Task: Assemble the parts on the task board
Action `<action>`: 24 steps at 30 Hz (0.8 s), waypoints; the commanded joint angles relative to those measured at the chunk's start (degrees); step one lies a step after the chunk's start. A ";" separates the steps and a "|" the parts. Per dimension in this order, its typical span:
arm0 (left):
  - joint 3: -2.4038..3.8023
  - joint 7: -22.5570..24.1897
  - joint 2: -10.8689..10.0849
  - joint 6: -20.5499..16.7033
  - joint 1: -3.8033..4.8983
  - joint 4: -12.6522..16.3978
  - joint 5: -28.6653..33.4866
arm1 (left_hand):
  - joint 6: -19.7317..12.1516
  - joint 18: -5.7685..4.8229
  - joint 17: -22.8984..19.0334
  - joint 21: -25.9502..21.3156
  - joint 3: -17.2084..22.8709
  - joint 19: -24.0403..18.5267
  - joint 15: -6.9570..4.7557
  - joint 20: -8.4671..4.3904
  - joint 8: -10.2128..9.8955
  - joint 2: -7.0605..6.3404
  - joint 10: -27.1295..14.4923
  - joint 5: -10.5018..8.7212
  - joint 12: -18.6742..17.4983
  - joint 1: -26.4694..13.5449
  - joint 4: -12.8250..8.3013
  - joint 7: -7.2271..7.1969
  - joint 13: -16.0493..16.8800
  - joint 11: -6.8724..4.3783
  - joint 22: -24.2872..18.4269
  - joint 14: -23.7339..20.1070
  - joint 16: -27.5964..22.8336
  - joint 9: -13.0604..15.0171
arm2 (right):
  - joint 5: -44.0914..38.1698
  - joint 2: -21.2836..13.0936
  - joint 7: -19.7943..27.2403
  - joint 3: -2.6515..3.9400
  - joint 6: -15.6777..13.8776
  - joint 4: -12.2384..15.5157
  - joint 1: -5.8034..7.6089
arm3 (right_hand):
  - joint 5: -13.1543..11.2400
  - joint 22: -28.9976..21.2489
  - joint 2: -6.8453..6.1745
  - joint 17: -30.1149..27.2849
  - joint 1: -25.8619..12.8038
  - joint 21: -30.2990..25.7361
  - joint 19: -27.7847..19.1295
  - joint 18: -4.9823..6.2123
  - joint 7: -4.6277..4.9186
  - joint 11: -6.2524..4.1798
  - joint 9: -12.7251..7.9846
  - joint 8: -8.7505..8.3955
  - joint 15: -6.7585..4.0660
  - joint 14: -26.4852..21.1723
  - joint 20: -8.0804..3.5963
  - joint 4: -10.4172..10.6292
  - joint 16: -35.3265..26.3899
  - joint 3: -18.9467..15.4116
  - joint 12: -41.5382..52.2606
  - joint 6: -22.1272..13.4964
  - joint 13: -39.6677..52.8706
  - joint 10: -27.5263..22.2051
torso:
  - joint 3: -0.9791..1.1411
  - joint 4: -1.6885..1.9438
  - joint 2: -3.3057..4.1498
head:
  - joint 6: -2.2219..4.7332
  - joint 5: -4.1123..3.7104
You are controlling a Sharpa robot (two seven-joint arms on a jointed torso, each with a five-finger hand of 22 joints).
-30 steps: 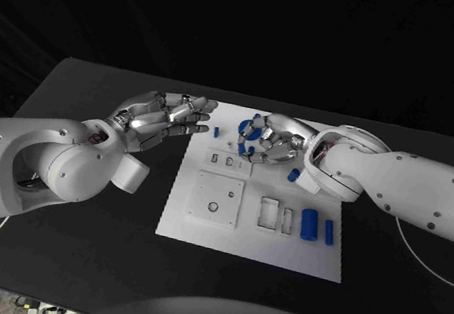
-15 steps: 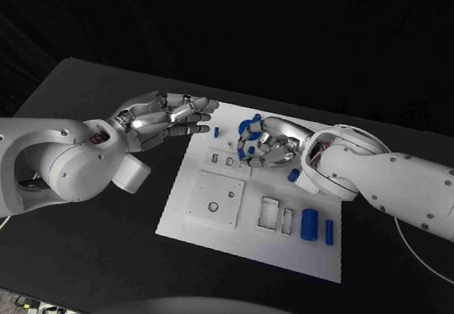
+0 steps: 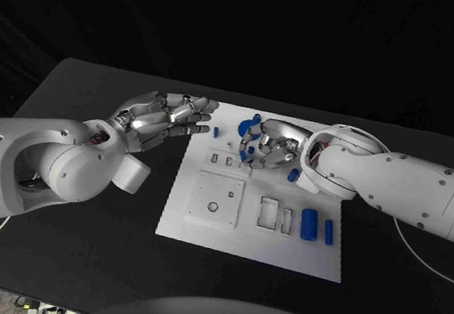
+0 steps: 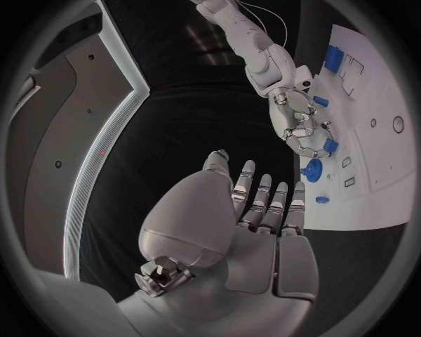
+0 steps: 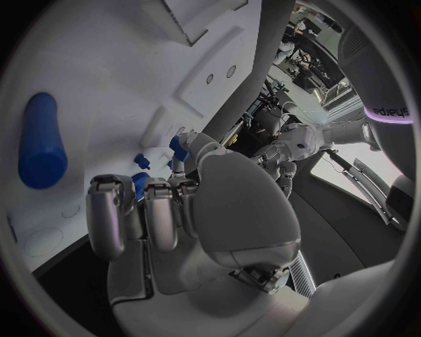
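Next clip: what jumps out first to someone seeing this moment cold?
The right hand sits curled over the far end of the white task board, with small blue parts among its fingers; whether it grips one is unclear. The left hand hovers open beside the board's far left corner, fingers spread. Nearer the robot, a blue cylinder lies on the board's right side.

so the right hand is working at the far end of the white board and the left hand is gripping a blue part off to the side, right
Not quite. The left hand holds nothing: its fingers are spread and empty beside the task board, as the left wrist view shows. The right hand is indeed at the board's far end, among the blue parts.
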 commanded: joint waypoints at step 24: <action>0.05 0.23 -0.01 1.12 0.02 0.28 -0.25 | -0.28 -0.46 0.08 0.36 0.40 0.43 0.57 -0.13 0.44 0.05 -0.08 0.18 -0.23 0.71 0.04 2.21 0.06 0.48 0.08 -0.06 0.27 -0.01 | -1.07 0.93 0.62 0.01 -0.30 -1.52 -1.85 | -0.32 12.53 -0.70 15.06 -0.13 -0.18 -0.04 1.10 0.16 0.52 -0.28 -1.10 0.61 6.04 0.70 -0.79 0.20 0.38 0.15 -0.06 15.02 5.91 | 0.00 -0.11 0.09 | 0.00 0.58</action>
